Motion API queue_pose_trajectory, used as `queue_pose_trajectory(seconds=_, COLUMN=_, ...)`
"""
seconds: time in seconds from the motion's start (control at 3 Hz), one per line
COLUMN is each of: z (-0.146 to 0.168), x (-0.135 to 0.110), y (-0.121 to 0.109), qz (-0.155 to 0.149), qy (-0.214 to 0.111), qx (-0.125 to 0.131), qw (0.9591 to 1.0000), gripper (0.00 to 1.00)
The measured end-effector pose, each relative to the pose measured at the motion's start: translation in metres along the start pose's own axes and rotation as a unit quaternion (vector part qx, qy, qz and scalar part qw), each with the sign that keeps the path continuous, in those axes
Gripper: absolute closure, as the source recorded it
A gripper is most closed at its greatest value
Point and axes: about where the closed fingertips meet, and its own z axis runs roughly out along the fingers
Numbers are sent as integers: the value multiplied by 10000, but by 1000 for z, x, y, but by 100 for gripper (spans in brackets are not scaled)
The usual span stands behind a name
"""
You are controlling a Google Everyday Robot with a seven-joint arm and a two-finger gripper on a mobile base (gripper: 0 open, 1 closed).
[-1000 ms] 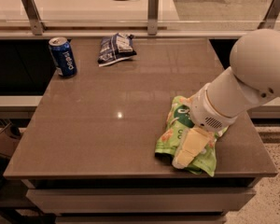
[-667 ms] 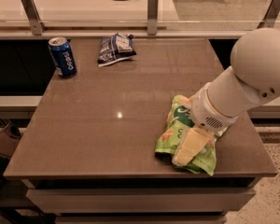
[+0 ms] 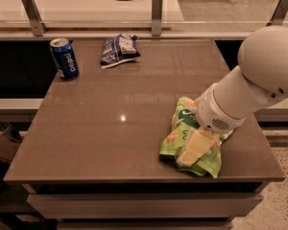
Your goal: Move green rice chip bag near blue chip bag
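The green rice chip bag point(image 3: 174, 139) lies crumpled on the brown table point(image 3: 120, 99), near its front right corner. My gripper point(image 3: 194, 150) comes down from the big white arm point(image 3: 252, 90) at the right and rests on top of the bag, hiding its middle. The blue chip bag point(image 3: 118, 50) lies flat at the far side of the table, left of centre and well away from the green bag.
A blue Pepsi can point(image 3: 64, 58) stands upright at the table's far left corner, to the left of the blue bag. A glass rail with metal posts point(image 3: 156, 9) runs behind the table. The table's front edge is just below the green bag.
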Motion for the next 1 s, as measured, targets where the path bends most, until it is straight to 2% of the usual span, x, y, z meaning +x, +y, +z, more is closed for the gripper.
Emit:
queue_pose_trajectory(seconds=0.33, z=-2, x=-1, y=0, qz=-3, qy=1, qx=3, qw=10000, gripper=100)
queue_pose_trajectory(seconds=1.0, z=-2, x=-1, y=0, qz=-3, qy=0, qx=3, qw=10000, gripper=100)
